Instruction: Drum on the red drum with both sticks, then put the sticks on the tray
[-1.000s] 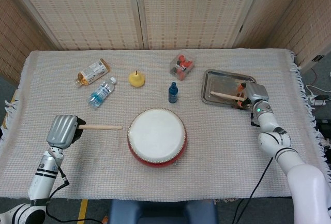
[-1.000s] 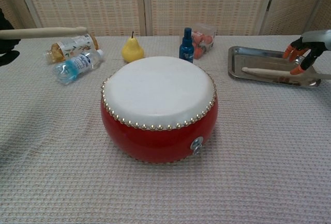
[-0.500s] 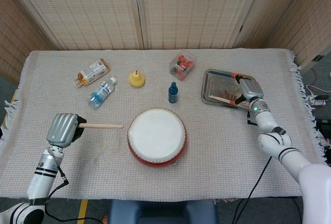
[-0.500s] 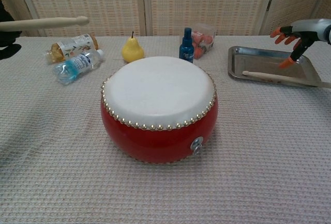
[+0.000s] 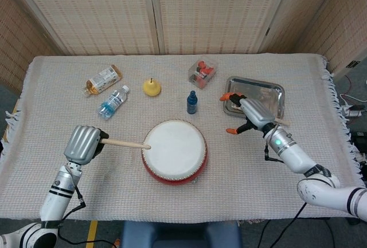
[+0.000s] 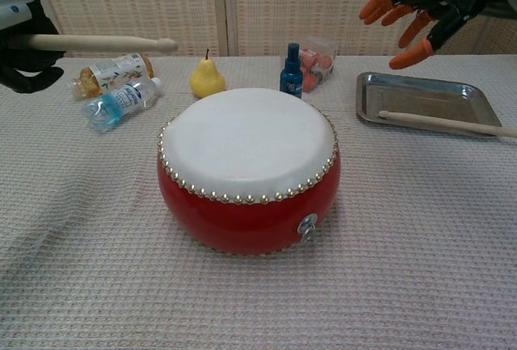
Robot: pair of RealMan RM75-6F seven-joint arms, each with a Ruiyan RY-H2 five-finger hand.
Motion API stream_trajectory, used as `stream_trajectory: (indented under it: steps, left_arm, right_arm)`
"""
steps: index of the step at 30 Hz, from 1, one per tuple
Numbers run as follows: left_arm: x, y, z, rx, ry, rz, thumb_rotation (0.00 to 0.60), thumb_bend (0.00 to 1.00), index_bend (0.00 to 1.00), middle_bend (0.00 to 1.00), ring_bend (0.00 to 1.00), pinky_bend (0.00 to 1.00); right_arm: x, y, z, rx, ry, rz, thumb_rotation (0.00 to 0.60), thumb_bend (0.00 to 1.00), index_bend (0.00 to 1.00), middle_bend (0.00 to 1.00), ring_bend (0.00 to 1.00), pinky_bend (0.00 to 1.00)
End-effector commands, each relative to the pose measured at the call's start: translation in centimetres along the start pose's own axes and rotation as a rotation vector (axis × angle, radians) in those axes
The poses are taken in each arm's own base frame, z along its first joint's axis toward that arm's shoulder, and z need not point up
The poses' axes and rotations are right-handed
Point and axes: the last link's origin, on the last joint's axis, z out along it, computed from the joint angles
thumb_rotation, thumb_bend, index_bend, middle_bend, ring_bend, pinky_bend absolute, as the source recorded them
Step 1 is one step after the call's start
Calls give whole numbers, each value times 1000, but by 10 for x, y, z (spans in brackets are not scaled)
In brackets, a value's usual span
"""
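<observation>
While the round red drum with a white skin top (image 5: 174,152) sits in the middle of the cloth, the grey left hand (image 5: 83,144) is curled tight around a pale wooden drumstick (image 5: 126,142). That stick points sideways toward the drum, and in the head view its tip sits over the drum's left edge. Behind the drum stand a yellow pear (image 5: 151,87) and a small blue bottle (image 5: 192,102). To the right of the drum, the right hand (image 6: 420,4) is up in the air with its orange-tipped fingers (image 6: 404,56) spread wide, holding nothing. Further right, the second wooden drumstick (image 6: 446,123) lies on the shiny metal tray (image 6: 420,91), with its end poking over the tray's right edge.
</observation>
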Motion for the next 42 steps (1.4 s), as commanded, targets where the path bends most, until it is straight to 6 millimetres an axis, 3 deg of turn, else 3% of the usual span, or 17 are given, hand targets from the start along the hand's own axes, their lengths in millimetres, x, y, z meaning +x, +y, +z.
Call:
stream_trajectory:
  steps: [1,8,19,26,42]
  left_arm:
    - [-4,19,5,-39,-16,25,600,806,1000,1000,1000,1000]
    - [-9,46,16,-64,-46,73,600,806,1000,1000,1000,1000]
    - [-18,74,34,-19,-95,121,600,806,1000,1000,1000,1000]
    - [-19,84,41,27,-96,133,600,807,1000,1000,1000,1000]
    - [-19,107,56,68,-115,123,600,806,1000,1000,1000,1000]
  right_arm:
    - [16,-30,-25,43,59,12,600,157,232,155,106,297]
    - [3,-67,-17,81,64,21,600,156,301,191,142,317]
    - [-48,-111,1,28,4,146,600,156,457,235,168,333]
    - [-68,-122,11,3,5,151,600,156,508,237,167,332]
    - [-90,-147,38,-5,39,74,600,156,555,237,168,332]
